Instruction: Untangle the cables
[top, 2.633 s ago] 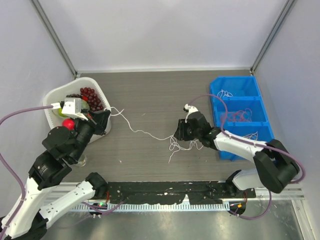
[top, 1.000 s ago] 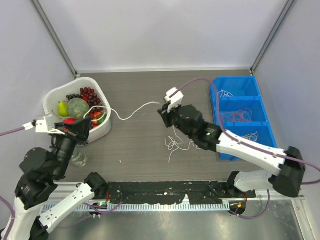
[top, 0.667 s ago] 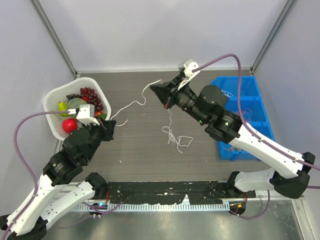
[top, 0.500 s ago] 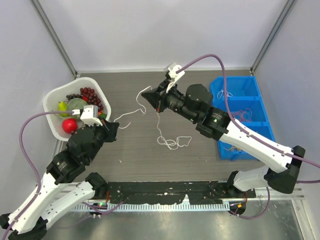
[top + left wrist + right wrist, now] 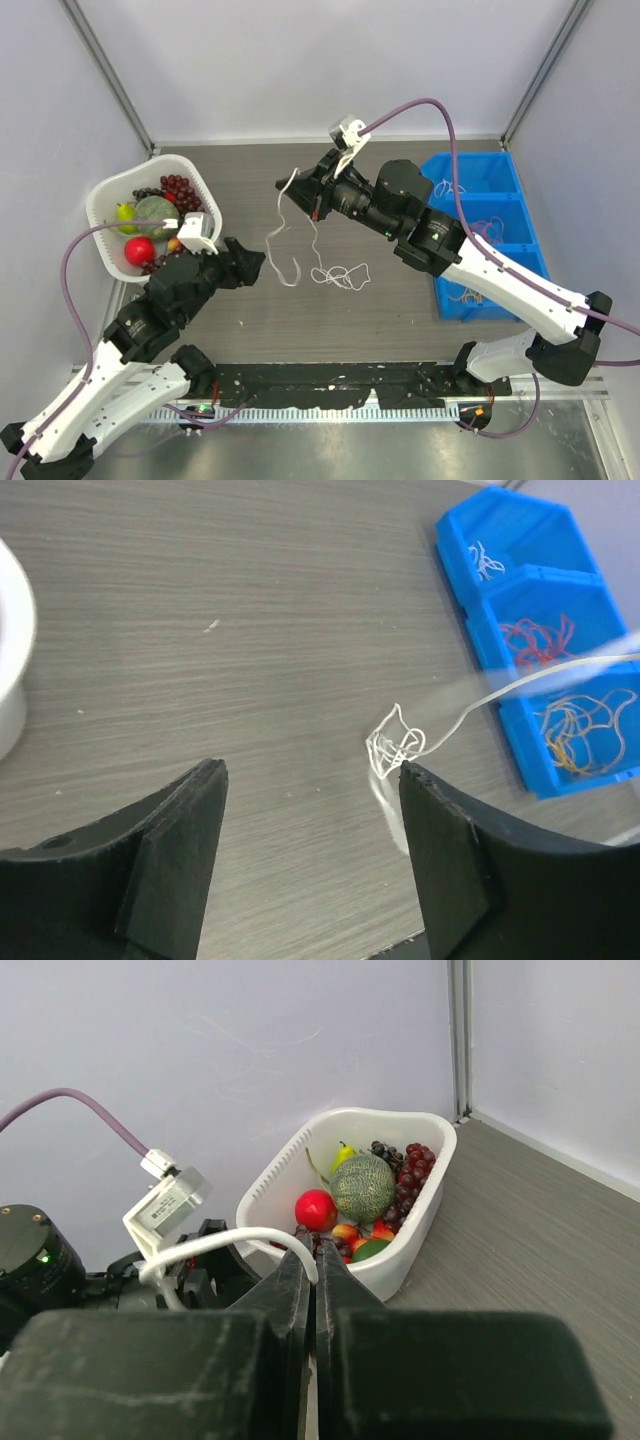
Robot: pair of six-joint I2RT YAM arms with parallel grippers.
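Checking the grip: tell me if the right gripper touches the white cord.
Touching. Right wrist view: the white cord ends pinched in the shut right gripper.

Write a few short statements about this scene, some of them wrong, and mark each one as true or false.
1. The right jaws are shut on a white cable. True.
2. The left jaws grip the same cable. False: they stand open and hold nothing.
3. The middle compartment of the blue bin holds red cables. True.
4. The white basket is empty. False: it holds fruit.
5. The white cable lies wholly on the table. False: its upper part hangs from the right jaws, and only its tangled part rests on the table.
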